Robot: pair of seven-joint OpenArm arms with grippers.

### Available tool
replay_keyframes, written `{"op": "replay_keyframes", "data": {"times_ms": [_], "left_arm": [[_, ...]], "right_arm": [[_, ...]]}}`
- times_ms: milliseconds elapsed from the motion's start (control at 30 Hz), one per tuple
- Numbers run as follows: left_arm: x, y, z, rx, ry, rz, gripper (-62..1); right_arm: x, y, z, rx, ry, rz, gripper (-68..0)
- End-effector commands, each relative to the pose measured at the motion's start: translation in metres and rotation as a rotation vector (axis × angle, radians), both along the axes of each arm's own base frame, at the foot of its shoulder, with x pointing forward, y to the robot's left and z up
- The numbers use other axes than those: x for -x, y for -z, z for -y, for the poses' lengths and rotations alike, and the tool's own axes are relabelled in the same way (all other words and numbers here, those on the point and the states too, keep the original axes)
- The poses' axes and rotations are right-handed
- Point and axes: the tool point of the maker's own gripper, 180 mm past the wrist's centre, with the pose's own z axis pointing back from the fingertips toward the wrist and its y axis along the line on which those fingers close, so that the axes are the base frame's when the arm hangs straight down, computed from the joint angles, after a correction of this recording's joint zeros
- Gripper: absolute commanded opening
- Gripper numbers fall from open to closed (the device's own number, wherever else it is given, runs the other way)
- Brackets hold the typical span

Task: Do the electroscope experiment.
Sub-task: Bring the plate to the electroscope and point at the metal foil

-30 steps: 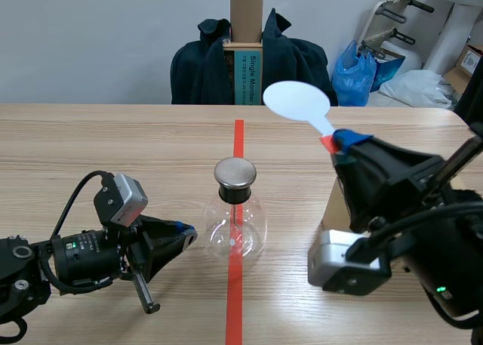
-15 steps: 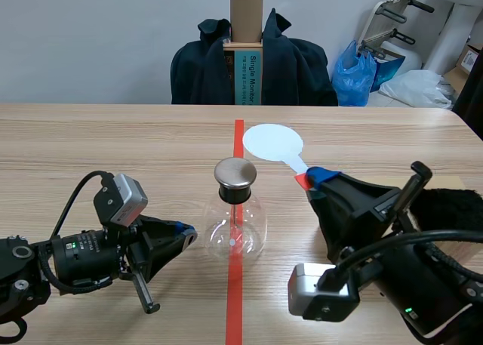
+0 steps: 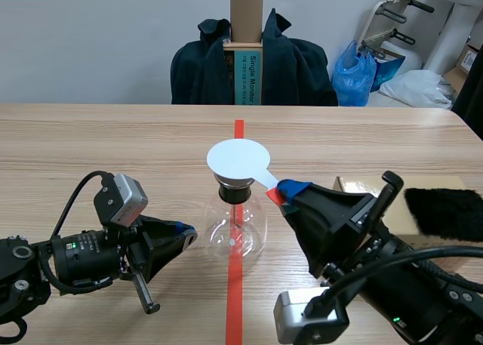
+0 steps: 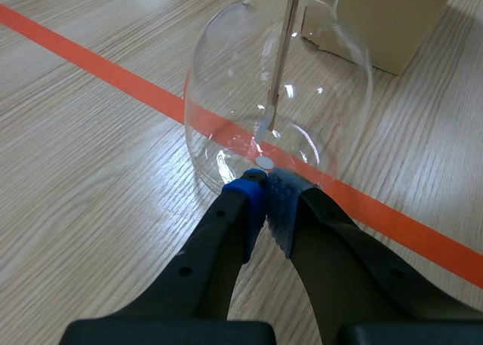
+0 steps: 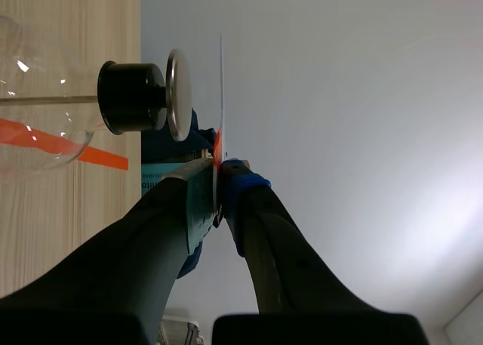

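The electroscope, a clear glass flask (image 3: 235, 232) with a black stopper and metal cap (image 5: 177, 94), stands on the red tape line at the table's middle. My right gripper (image 3: 283, 192) is shut on the red handle of a white round paddle (image 3: 238, 159). The disc hovers flat just over the cap, seen edge-on as the paddle (image 5: 221, 96) in the right wrist view, a small gap apart. My left gripper (image 3: 185, 233) lies low to the flask's left, shut on nothing. In the left wrist view its tips (image 4: 264, 190) sit at the foot of the flask (image 4: 279, 96).
A cardboard box (image 3: 355, 186) with a black fur pad (image 3: 445, 211) on it stands at the right, behind my right arm. Beyond the table's far edge is a chair draped with a dark jacket (image 3: 253, 66), and to its right a blue bag (image 3: 355, 73).
My right arm has swung left and down, carrying the paddle from high at the right to just above the electroscope's cap. The left arm has not moved.
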Motion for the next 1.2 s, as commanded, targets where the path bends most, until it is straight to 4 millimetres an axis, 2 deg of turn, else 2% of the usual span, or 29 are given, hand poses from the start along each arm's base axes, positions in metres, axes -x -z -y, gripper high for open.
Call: {"op": "replay_keyframes", "data": {"times_ms": [0, 333, 633, 1167], "left_arm": [[-0.007, -0.012, 0.003, 0.036, -0.009, 0.028, -58.2], [-0.007, -0.012, 0.003, 0.036, -0.009, 0.029, -58.2], [-0.007, -0.012, 0.003, 0.036, -0.009, 0.029, -58.2], [-0.007, -0.012, 0.003, 0.037, -0.008, 0.029, -58.2]], "right_arm": [[-0.001, -0.007, -0.003, -0.003, -0.024, 0.022, -66.7], [0.004, -0.006, -0.007, 0.007, -0.057, 0.026, -66.7], [0.000, -0.006, -0.004, 0.007, -0.032, 0.026, -66.7], [-0.036, -0.007, 0.039, -0.006, 0.280, 0.015, -66.7]]}}
